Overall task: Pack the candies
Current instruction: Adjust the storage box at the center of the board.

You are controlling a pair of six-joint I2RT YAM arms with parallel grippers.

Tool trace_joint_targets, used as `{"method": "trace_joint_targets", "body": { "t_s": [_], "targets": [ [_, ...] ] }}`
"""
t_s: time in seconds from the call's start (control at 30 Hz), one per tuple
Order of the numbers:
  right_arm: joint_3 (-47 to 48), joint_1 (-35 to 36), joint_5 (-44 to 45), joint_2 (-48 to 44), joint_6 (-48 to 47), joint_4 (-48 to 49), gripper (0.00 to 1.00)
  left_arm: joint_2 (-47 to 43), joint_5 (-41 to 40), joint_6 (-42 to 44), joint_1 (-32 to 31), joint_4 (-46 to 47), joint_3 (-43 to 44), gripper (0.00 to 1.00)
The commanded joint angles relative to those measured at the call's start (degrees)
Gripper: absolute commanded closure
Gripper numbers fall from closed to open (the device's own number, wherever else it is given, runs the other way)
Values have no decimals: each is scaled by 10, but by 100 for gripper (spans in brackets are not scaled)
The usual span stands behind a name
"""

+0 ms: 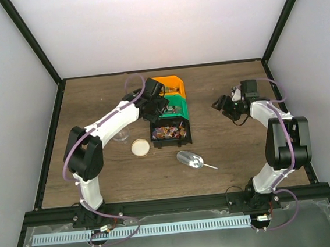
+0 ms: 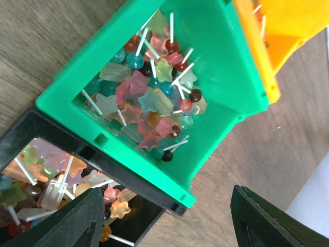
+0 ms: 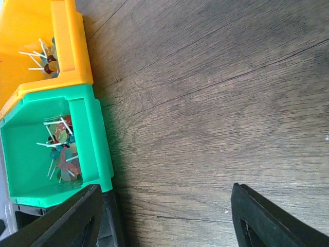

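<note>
The candies are small star and ball sweets on white sticks. They fill the black bin (image 1: 170,133) and the green bin (image 1: 177,106), and a few lie in the orange bin (image 1: 172,86). In the left wrist view the candies (image 2: 149,98) heap in the green bin (image 2: 216,46), and more (image 2: 51,175) lie in the black bin (image 2: 31,128). My left gripper (image 1: 155,110) (image 2: 167,193) is open and empty above the seam of the green and black bins. My right gripper (image 1: 222,105) (image 3: 165,188) is open and empty over bare wood, right of the bins (image 3: 87,134).
A silver metal scoop (image 1: 190,159) lies in front of the black bin. A round beige lid (image 1: 140,147) lies left of that bin, with a clear round container (image 1: 121,134) behind it. Black frame rails and white walls bound the wooden table (image 1: 238,151).
</note>
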Motion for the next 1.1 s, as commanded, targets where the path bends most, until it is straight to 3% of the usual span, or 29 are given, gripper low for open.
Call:
{"method": "trace_joint_targets", "body": {
  "t_s": [0.0, 0.23, 0.6, 0.83, 1.07],
  "targets": [
    [-2, -7, -18, 14, 8, 6, 30, -40, -32, 4, -2, -36, -1, 30],
    [-1, -7, -7, 13, 3, -4, 30, -18, -20, -29, -2, -29, -35, 29],
    [2, -7, 5, 19, -1, -10, 29, 64, -24, -10, 15, -41, 13, 29],
    [8, -7, 4, 31, -3, -12, 29, 93, -38, 15, 31, -55, 54, 43],
    [19, -7, -10, 47, -7, -11, 30, 142, -34, 126, 37, -86, 164, 58]
  ]
}}
